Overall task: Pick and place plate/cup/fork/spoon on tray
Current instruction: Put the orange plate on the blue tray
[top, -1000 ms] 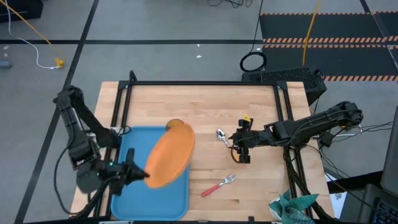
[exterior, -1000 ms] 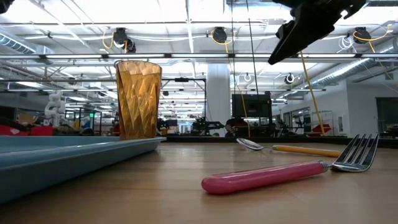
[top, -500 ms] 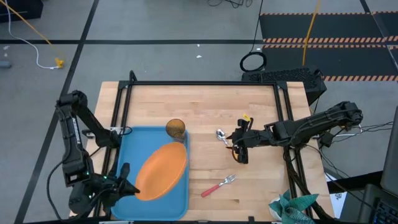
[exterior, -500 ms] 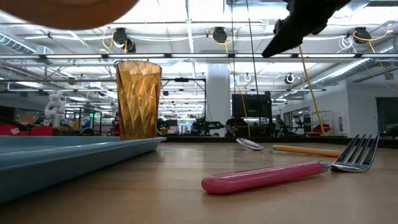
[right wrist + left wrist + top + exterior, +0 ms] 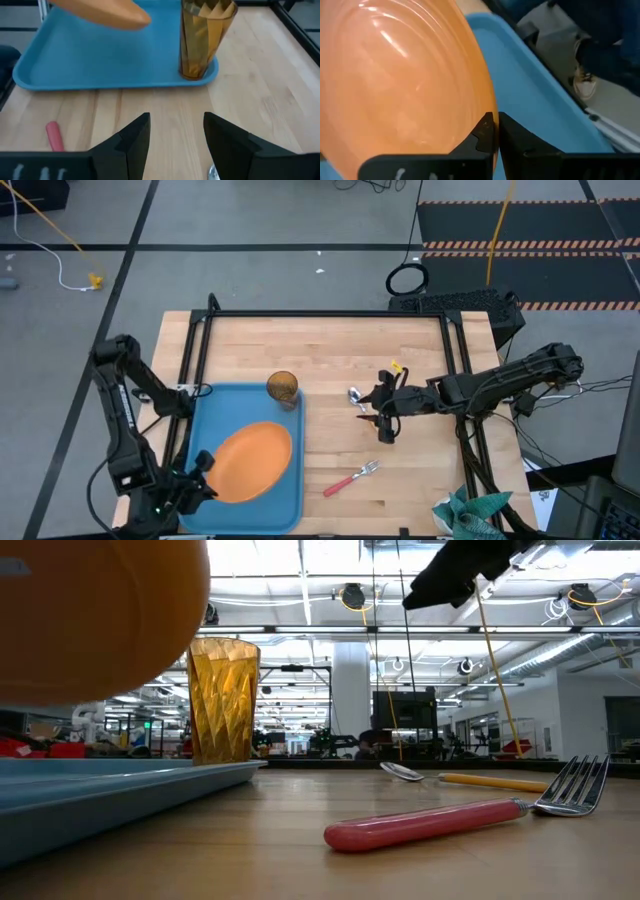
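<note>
Plate over the tray in the left pincer, right pincer half open above the spoon.

Far left, the left pincer [image 5: 203, 477] is at the tray's [image 5: 210, 412] near-left corner, fingers pressed together on the rim of the plate [image 5: 250, 462], pinching it; the plate hangs tilted over the tray, clear of the floor of it in the low view. Moving across, the cup [image 5: 283, 389] stands upright in the tray's far-right corner, just beside the rim. On the bare desk [image 5: 330, 355], the spoon [image 5: 356, 397] lies to the right of the tray, and the fork [image 5: 349, 478] lies nearer the front edge, both flat, well apart. The right pincer [image 5: 381, 415] hovers above the desk beside the spoon, fingers about half open, holding nothing.
</note>
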You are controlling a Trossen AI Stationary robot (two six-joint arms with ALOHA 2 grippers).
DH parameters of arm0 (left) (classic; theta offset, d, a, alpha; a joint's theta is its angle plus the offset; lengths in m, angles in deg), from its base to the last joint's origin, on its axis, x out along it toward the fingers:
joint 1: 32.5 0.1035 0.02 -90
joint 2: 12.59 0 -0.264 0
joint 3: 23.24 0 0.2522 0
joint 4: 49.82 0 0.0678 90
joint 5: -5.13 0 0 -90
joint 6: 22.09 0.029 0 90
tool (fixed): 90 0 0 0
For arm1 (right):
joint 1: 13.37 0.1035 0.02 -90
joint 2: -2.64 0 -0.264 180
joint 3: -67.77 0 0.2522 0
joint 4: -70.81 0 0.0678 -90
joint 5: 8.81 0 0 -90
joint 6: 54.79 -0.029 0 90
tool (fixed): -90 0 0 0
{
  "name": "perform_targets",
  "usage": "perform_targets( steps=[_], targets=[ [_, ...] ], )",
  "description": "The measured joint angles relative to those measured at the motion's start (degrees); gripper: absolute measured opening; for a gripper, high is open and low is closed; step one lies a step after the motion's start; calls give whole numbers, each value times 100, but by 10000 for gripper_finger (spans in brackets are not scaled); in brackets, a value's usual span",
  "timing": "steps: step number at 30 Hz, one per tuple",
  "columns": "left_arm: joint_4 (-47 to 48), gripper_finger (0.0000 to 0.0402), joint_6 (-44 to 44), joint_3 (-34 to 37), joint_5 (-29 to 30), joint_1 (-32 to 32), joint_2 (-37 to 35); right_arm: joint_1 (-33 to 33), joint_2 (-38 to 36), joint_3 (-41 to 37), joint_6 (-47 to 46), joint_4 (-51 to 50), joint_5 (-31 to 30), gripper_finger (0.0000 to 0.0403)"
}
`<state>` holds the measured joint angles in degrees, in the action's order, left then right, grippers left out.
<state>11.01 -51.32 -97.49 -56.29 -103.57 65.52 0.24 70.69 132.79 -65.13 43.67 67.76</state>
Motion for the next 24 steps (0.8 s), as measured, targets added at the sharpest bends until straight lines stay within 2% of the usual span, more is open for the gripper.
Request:
perform_targets(
  steps=[6, 12, 18, 24],
  targets=[
    [228, 7, -91, 0, -149, 36, 334, 0, 0, 0, 8, 285, 1, 176],
    [693, 15, -395, 0, -369, 51, 678, 0, 0, 0, 8, 518, 0, 176],
    [909, 8, -258, 2, -415, 122, 850, 0, 0, 0, -101, 589, 0, 176],
    [977, 21, 79, 257, -780, 368, 951, 0, 0, 0, -102, 589, 0, 176]
  ],
)
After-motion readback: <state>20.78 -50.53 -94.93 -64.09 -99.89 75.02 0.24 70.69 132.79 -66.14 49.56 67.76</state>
